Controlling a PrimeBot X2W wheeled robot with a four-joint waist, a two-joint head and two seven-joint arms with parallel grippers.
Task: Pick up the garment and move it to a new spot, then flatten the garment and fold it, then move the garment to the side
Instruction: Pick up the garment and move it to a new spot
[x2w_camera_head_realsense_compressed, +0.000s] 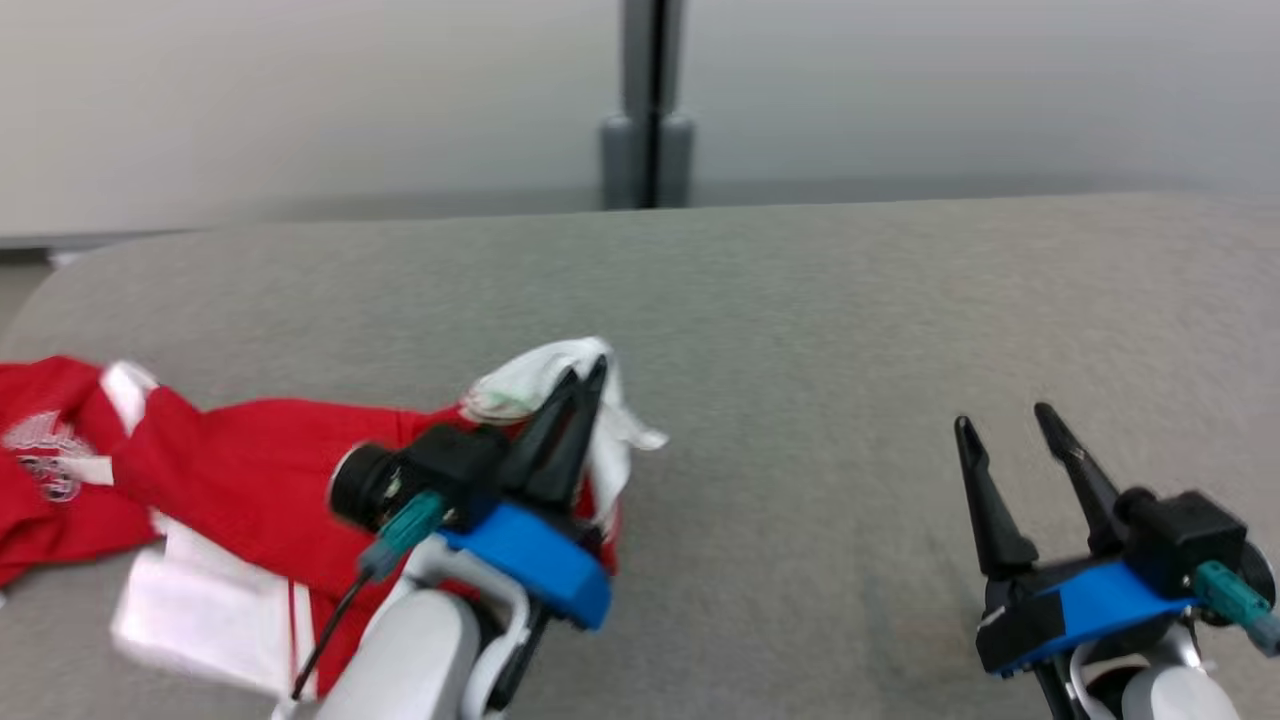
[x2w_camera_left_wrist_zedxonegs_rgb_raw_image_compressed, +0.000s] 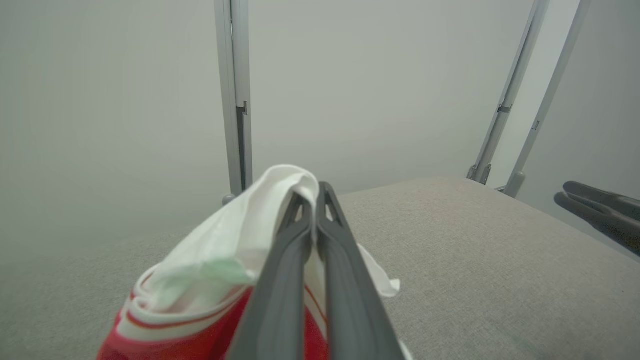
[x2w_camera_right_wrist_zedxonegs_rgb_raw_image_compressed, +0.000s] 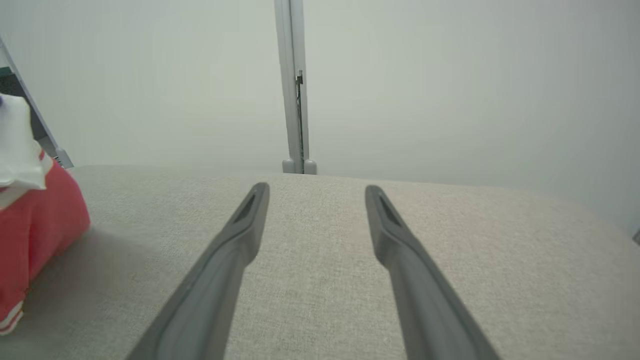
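My left gripper (x2w_camera_head_realsense_compressed: 588, 370) has its two dark fingers pressed together on a white fold of the red-and-white garment (x2w_camera_head_realsense_compressed: 240, 470). In the left wrist view the cloth bunches over the tips of that gripper (x2w_camera_left_wrist_zedxonegs_rgb_raw_image_compressed: 312, 195), with white fabric showing on both sides of the fingers and a red panel with white trim below them (x2w_camera_left_wrist_zedxonegs_rgb_raw_image_compressed: 215, 270). My left forearm (x2w_camera_head_realsense_compressed: 410, 650) rises from the bottom edge of the head view, pale and tilted to the right. The blue wrist collar (x2w_camera_head_realsense_compressed: 540, 560) sits above it, and the fingers point up and away from me.

The pinched fold is lifted off the grey fabric-covered surface (x2w_camera_head_realsense_compressed: 820, 330). The rest of the garment trails down and to my left, lying crumpled on that surface. A white printed emblem (x2w_camera_head_realsense_compressed: 40, 455) sits near the left edge and a white panel (x2w_camera_head_realsense_compressed: 200, 610) near the bottom.

My right gripper (x2w_camera_head_realsense_compressed: 1003, 418) is at the lower right, well apart from the garment, with its fingers spread wide and nothing between them. In the right wrist view they fan out over bare grey cloth (x2w_camera_right_wrist_zedxonegs_rgb_raw_image_compressed: 316, 189), and the red of the garment (x2w_camera_right_wrist_zedxonegs_rgb_raw_image_compressed: 35, 225) shows at the far left. A grey metal post (x2w_camera_head_realsense_compressed: 648, 110) stands against the pale wall behind the surface.
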